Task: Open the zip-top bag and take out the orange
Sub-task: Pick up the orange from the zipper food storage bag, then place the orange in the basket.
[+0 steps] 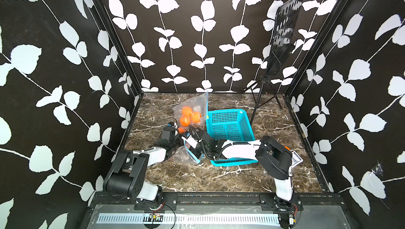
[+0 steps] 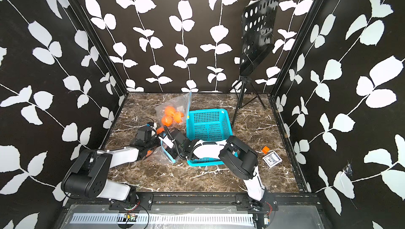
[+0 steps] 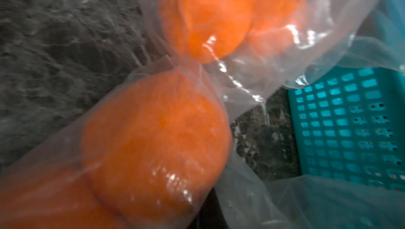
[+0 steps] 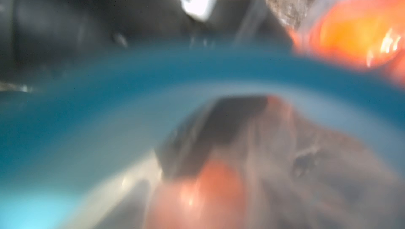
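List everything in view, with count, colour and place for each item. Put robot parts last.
back bag: one, clear with blue zip, rear of table, left of basket.
front bag: one, clear with blue zip, between the two arms.
oranges: at least four, orange, three in back bag, one by the left arm's wrist.
basket: one, teal, mid-table.
music stand: one, black, rear right corner.
card box: one, blue-and-white, table's right edge.
small block: one, orange, beside card box.
table: one, brown marble.
left arm: one, black and white, reaching to the bags.
right arm: one, black and white, across the basket's front.
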Controlling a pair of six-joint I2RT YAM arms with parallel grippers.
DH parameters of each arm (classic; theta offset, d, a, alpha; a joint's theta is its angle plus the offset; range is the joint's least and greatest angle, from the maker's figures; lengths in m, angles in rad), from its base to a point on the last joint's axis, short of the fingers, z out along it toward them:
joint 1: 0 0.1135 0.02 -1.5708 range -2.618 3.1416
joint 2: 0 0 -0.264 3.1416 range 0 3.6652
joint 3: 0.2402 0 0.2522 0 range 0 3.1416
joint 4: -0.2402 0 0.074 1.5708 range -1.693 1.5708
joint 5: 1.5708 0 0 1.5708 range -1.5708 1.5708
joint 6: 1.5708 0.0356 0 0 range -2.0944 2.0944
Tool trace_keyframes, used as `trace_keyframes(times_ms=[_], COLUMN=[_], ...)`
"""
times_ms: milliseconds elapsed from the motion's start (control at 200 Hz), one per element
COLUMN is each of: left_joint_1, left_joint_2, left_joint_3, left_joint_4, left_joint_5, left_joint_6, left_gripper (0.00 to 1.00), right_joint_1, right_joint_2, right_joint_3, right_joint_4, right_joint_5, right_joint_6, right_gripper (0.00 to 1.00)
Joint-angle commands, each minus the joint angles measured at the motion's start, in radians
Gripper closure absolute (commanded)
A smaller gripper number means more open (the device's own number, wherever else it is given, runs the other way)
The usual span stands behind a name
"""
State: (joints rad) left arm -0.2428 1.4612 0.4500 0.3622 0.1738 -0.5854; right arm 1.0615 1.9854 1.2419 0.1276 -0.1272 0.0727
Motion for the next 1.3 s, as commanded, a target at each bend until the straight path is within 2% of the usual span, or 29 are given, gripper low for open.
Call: trace_keyframes(times_ms=[0,110,190,365,405,515,585,741,836,1141,1211,1296], left_joint_1=[0.019,0.019,0.019,0.013,0.013,0.013,0.014,0.033,0.034,0.036,0.036,0.036], left_joint_2=[0.016,0.005,-0.001,0.001,-0.002,-0.016,-0.015,-0.013,-0.014,-0.018,-0.032,-0.060], left_joint_3=[-0.043,-0.050,-0.061,-0.073,-0.075,-0.072,-0.053,-0.032,-0.022,-0.020,-0.023,-0.035], left_joint_4=[-0.042,-0.042,-0.023,-0.003,-0.004,-0.024,-0.056,-0.065,-0.081,-0.075,-0.071,-0.045], left_joint_5=[-0.048,-0.035,-0.011,0.021,0.021,0.003,-0.034,-0.056,-0.080,-0.040,-0.015,0.028], left_joint_6=[-0.011,-0.012,-0.020,-0.029,-0.030,-0.024,-0.013,-0.013,-0.011,-0.021,-0.028,-0.040], left_gripper=[1.00,1.00,1.00,1.00,1.00,1.00,1.00,1.00,1.00,1.00,1.00,1.00], right_joint_1=[0.006,0.009,0.018,0.017,0.016,0.012,0.014,0.012,0.006,-0.054,-0.065,-0.073], right_joint_2=[-0.002,0.006,-0.003,0.045,0.058,0.048,0.009,-0.115,-0.195,-0.456,-0.517,-0.585], right_joint_3=[0.018,0.058,0.035,0.107,0.126,0.133,0.131,0.092,0.077,-0.126,-0.154,-0.174], right_joint_4=[-0.044,-0.114,-0.067,-0.083,-0.108,-0.125,-0.147,-0.171,-0.233,-0.249,-0.281,-0.374], right_joint_5=[-0.009,-0.008,-0.007,0.033,0.041,0.017,-0.018,-0.055,-0.012,0.002,0.043,0.220], right_joint_6=[0.022,0.029,0.024,0.001,-0.005,0.002,0.008,0.015,0.014,0.049,0.054,0.076], right_gripper=[0.17,0.19,0.24,0.23,0.30,0.56,0.62,0.63,0.62,0.63,0.63,0.64])
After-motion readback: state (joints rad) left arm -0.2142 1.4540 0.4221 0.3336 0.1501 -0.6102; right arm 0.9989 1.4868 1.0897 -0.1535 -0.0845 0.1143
